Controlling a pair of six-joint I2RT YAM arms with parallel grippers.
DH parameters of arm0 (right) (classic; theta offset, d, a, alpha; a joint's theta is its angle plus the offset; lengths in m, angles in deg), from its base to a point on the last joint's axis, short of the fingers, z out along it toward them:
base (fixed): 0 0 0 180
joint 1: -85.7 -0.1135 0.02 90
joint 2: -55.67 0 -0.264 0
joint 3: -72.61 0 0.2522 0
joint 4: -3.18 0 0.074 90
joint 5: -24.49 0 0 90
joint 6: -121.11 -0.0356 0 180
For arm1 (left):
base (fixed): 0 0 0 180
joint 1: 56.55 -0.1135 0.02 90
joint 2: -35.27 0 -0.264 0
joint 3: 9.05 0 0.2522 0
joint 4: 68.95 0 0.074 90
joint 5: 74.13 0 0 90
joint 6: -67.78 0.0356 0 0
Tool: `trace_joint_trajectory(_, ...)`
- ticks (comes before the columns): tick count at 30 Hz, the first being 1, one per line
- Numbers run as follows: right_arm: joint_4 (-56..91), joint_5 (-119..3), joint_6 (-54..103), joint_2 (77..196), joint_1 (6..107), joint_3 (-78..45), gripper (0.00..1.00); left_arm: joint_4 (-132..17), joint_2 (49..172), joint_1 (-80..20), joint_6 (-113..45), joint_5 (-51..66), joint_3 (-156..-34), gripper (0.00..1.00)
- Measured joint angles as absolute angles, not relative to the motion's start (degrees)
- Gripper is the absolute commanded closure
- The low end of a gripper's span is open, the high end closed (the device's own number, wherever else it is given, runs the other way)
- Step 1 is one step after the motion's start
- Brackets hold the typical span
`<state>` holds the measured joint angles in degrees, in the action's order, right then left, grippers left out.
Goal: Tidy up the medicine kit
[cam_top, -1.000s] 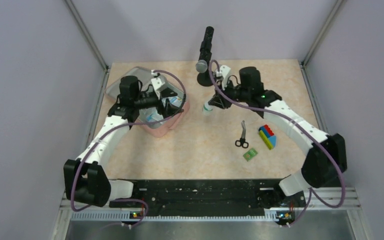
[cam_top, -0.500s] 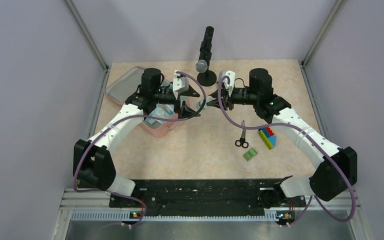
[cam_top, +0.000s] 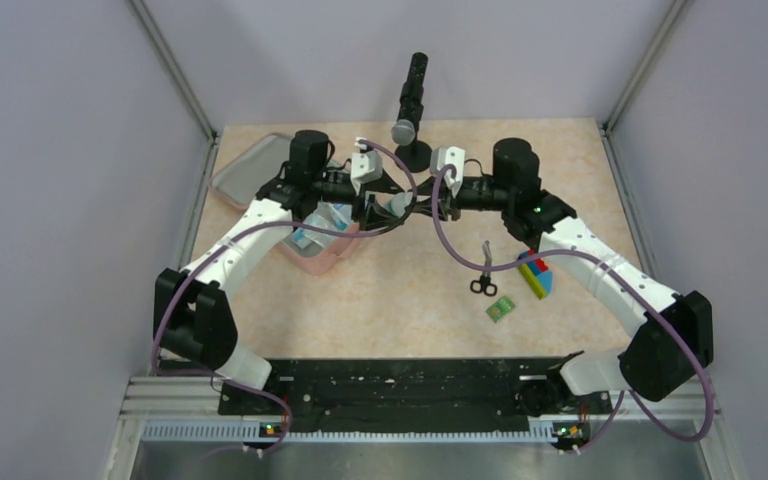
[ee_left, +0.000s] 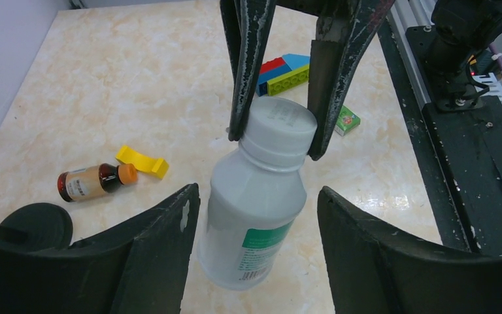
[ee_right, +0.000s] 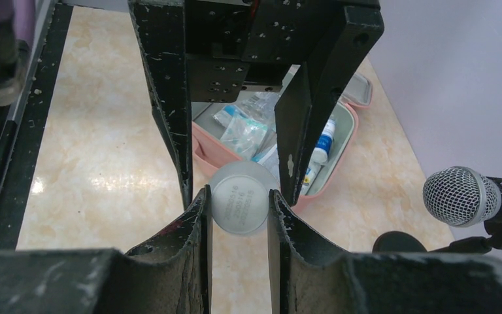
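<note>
The pink medicine kit (cam_top: 322, 252) lies open at the back left, its lid (cam_top: 250, 168) flat behind it. The right wrist view shows its rim (ee_right: 348, 145) and the packets and small bottles inside. My right gripper (cam_top: 422, 200) is shut on the cap of a white bottle (cam_top: 397, 205) with a green label and holds it tilted above the table. In the left wrist view its fingers (ee_left: 243, 78) pinch the cap (ee_left: 280, 125). My left gripper (ee_left: 256, 196) is open, with a finger on each side of the bottle's body (ee_left: 251, 216), not touching it. The bottle's round end (ee_right: 242, 197) sits between my right gripper's pads (ee_right: 202, 216).
A microphone (cam_top: 406, 128) on a black stand is at the back middle. Scissors (cam_top: 483, 275), a multicoloured toy-brick block (cam_top: 535, 272) and a small green box (cam_top: 501, 309) lie at the right. A brown bottle with an orange cap (ee_left: 91, 183) and a yellow piece (ee_left: 142, 161) lie near the stand's base (ee_left: 33, 226).
My left arm swung right from over the kit to the bottle. My right gripper lifted the bottle higher, and it is now in between the open left fingers.
</note>
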<state>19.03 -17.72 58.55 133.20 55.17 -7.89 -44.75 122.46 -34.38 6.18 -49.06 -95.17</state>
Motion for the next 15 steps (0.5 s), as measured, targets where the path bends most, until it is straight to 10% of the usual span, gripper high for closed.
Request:
trace_joint_trajectory(8, 18.5, -17.93, 58.33, 133.2, 55.13, -7.78, 1.0, -40.73, 124.43, -34.36, 10.42, -49.39, -97.94, 0.4)
trace_joint_trajectory(15, 17.43, -19.14, 56.12, 133.2, 55.0, -6.66, 0.55, -38.28, 124.47, -34.38, 13.13, -48.78, -98.14, 0.44)
